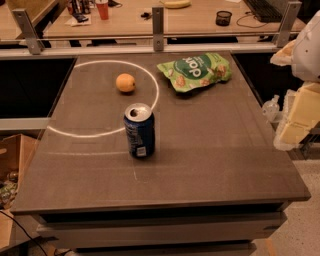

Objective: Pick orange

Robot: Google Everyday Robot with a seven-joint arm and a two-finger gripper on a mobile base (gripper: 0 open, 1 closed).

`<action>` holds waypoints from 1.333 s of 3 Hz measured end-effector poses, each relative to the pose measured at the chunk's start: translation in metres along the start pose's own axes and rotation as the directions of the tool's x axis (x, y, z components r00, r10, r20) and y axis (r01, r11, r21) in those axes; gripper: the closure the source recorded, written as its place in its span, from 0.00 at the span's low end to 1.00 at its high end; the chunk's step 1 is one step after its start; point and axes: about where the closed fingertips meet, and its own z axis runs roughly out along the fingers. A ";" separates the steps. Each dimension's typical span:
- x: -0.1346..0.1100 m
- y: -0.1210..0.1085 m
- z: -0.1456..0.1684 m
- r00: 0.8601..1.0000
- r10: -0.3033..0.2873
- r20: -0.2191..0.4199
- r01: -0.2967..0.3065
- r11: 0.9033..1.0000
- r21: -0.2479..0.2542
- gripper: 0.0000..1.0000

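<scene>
— Since you've got the better angle, where is the orange (125, 82) sitting?

— Toward the back left of the grey table (215, 150), inside the white ring (156, 90) marked on its top. It lies by itself, with nothing touching it.

— And that can?

— The blue soda can (139, 130) stands upright, nearer to us than the fruit and by the ring's near edge. The two are apart, with bare tabletop between them.

— Where's the gripper?

— The gripper (297, 117) is over at the right edge of the view, cream-coloured, out past the table's right side rather than above the top. Whether it is spread or pressed together I cannot tell from here.

— So how does the orange lie from it?

— Well apart. The fruit is far off to the left of it and somewhat farther back. A crumpled green snack bag (196, 71) lies at the back of the table, between the two but closer to the orange.

— Anything beyond the table?

— A banana (176, 4) on the wooden desk behind the rail, and a red cup (102, 9) farther left.
</scene>
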 end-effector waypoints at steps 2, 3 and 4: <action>-0.010 -0.014 0.001 0.999 0.016 0.027 -0.018 0.998 0.065 0.00; -0.018 -0.041 0.009 0.994 0.075 0.081 -0.087 0.983 0.159 0.00; -0.031 -0.073 0.015 0.976 0.111 0.190 -0.152 0.964 0.218 0.00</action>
